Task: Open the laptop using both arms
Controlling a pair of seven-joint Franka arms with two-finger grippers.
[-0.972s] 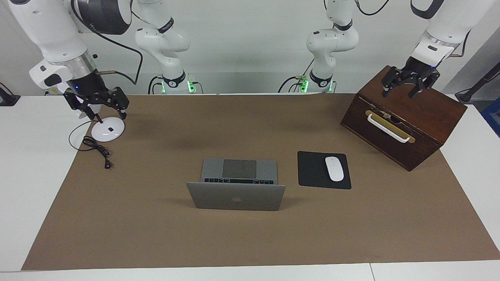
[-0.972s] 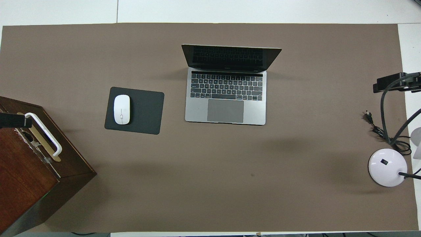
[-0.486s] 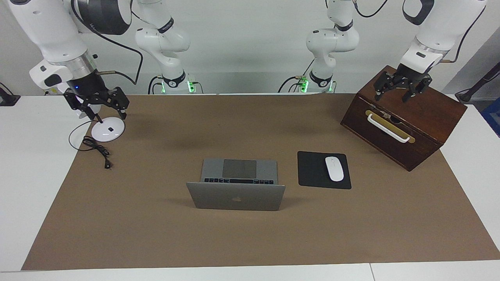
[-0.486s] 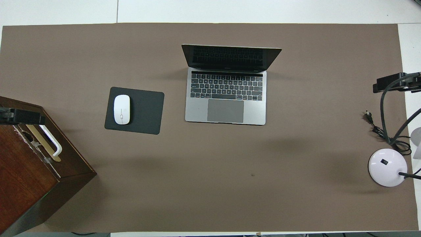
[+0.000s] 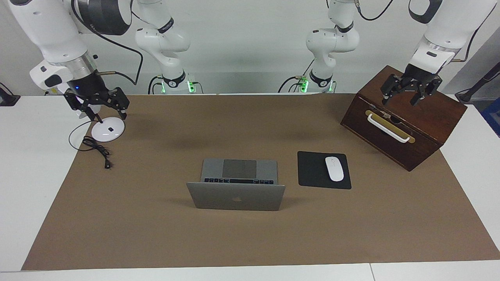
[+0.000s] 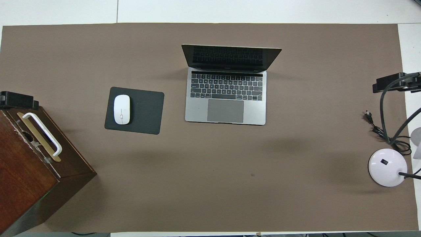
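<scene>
The silver-grey laptop [image 5: 236, 197] stands open in the middle of the brown mat, lid upright with its logo facing away from the robots. The overhead view shows its black keys and grey trackpad [image 6: 227, 98]. My left gripper [image 5: 400, 97] hangs open and empty over the top of the wooden box [image 5: 425, 113] at the left arm's end. Its tip shows in the overhead view [image 6: 18, 100]. My right gripper [image 5: 102, 110] hangs open and empty beyond the white lamp base [image 5: 108, 130] at the right arm's end. Neither gripper is near the laptop.
A black mouse pad [image 5: 314, 171] with a white mouse [image 5: 334, 168] lies beside the laptop toward the left arm's end. The box has a white handle [image 5: 388, 128]. A black cable [image 5: 97, 150] lies by the lamp base.
My left gripper has shifted a little over the wooden box, back and forth. The right gripper and the laptop have not moved.
</scene>
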